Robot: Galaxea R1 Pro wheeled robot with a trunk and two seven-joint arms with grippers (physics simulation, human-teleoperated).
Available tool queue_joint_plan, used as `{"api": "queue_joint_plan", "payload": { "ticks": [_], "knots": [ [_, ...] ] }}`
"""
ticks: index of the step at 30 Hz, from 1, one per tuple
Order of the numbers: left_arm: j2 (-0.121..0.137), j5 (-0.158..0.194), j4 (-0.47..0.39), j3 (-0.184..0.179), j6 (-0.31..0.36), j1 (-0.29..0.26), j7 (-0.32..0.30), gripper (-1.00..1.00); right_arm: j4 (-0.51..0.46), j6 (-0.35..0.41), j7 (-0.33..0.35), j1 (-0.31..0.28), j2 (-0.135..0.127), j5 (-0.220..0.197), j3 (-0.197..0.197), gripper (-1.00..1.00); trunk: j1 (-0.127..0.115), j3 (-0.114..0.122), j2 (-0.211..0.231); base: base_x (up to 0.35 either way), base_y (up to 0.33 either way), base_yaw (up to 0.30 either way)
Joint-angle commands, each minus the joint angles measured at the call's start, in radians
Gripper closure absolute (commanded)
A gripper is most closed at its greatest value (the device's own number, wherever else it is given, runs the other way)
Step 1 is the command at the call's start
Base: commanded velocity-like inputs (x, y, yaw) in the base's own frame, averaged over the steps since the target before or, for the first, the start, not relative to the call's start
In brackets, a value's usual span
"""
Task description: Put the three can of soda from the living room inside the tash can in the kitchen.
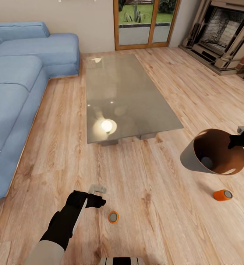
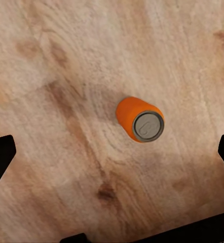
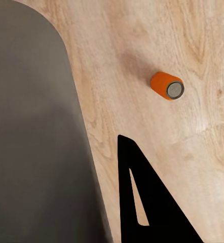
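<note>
- Your left tool (image 1: 96, 200) hangs wide open, holding nothing, over one soda can (image 1: 113, 217) upright on the wood floor (image 1: 147, 206).
- Your right tool (image 1: 235, 141) grips the tilted trash can (image 1: 214, 151) by its rim; a can (image 1: 207, 162) lies inside.
- A third can (image 1: 222, 195) stands on the floor beneath it.
- The glass coffee table (image 1: 125, 95) stands beside the blue sofa (image 1: 18, 92).

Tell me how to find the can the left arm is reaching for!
Start at the glass coffee table, then look down the wood floor toward the robot. Just beside the left tool stands an orange soda can. Like the can standing below the bin, it's upright.
</note>
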Motion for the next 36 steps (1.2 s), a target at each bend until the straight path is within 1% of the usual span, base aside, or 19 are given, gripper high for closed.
{"api": "queue_joint_plan", "payload": {
  "ticks": [1,3,5,9,12,14,15,17,19,20,23,26,31,36],
  "knots": [
    [-0.001,0.000,0.000,0.000,0.000,0.000,0.000,-1.00,0.007,0.001,0.001,-0.015,0.000,0.001,0.011,1.00,0.004,-0.005,-0.007,0.000,0.000,0.000],
    [-0.002,-0.001,0.000,-0.002,0.000,0.000,0.000,-1.00,0.028,0.001,0.001,-0.039,0.000,0.006,0.023,1.00,0.011,-0.014,-0.021,0.000,0.000,0.000],
    [-0.002,0.000,0.000,-0.014,0.000,0.000,0.000,-1.00,0.057,0.001,0.001,-0.064,0.001,0.009,0.030,1.00,0.019,-0.024,-0.035,0.000,0.000,0.000],
    [-0.005,0.000,0.001,-0.033,-0.001,0.000,0.000,-1.00,0.072,0.001,0.001,-0.080,0.002,0.011,0.035,1.00,0.034,-0.042,-0.063,0.000,0.000,0.000],
    [-0.005,0.000,0.001,-0.038,-0.001,0.000,0.000,-1.00,0.074,0.001,0.000,-0.085,0.006,0.012,0.036,1.00,0.046,-0.056,-0.084,0.000,0.000,0.000],
    [-0.005,0.000,0.002,-0.040,-0.001,0.000,0.000,-1.00,0.077,0.001,0.000,-0.099,0.010,0.015,0.037,1.00,0.054,-0.066,-0.098,0.000,0.000,0.000],
    [-0.006,0.000,0.002,-0.040,-0.001,0.000,0.000,-1.00,0.078,0.001,0.000,-0.106,0.012,0.019,0.037,1.00,0.057,-0.071,-0.105,0.000,0.000,0.000],
    [-0.006,0.001,0.002,-0.041,-0.002,0.000,0.000,-1.00,0.096,0.001,0.001,-0.140,0.019,0.053,0.037,1.00,0.065,-0.080,-0.119,0.000,0.000,0.000],
    [-0.006,0.001,0.002,-0.042,-0.002,0.000,0.001,-1.00,0.110,0.001,0.001,-0.163,0.022,0.067,0.037,1.00,0.073,-0.089,-0.133,0.000,0.000,0.000],
    [-0.006,0.001,0.002,-0.042,-0.002,0.000,0.000,-1.00,0.128,0.001,0.001,-0.196,0.025,0.080,0.037,1.00,0.077,-0.094,-0.140,0.000,0.000,0.000],
    [-0.006,0.001,0.003,-0.042,-0.003,0.000,0.000,-1.00,0.139,0.001,0.001,-0.220,0.026,0.088,0.038,1.00,0.088,-0.108,-0.161,0.000,0.000,0.000],
    [-0.007,0.001,0.003,-0.043,-0.003,0.000,0.000,-1.00,0.144,0.001,0.001,-0.230,0.026,0.092,0.039,1.00,0.100,-0.122,-0.182,0.000,0.000,0.000],
    [-0.010,0.001,0.003,-0.049,-0.007,0.000,0.000,-1.00,0.146,0.001,0.001,-0.240,0.026,0.094,0.076,1.00,0.119,-0.146,-0.217,0.000,0.000,0.000],
    [-0.013,0.001,0.003,-0.063,-0.009,0.001,0.002,-1.00,0.147,0.001,0.001,-0.247,0.028,0.094,0.094,1.00,0.138,-0.169,-0.252,0.000,0.000,0.000]
  ]
}}
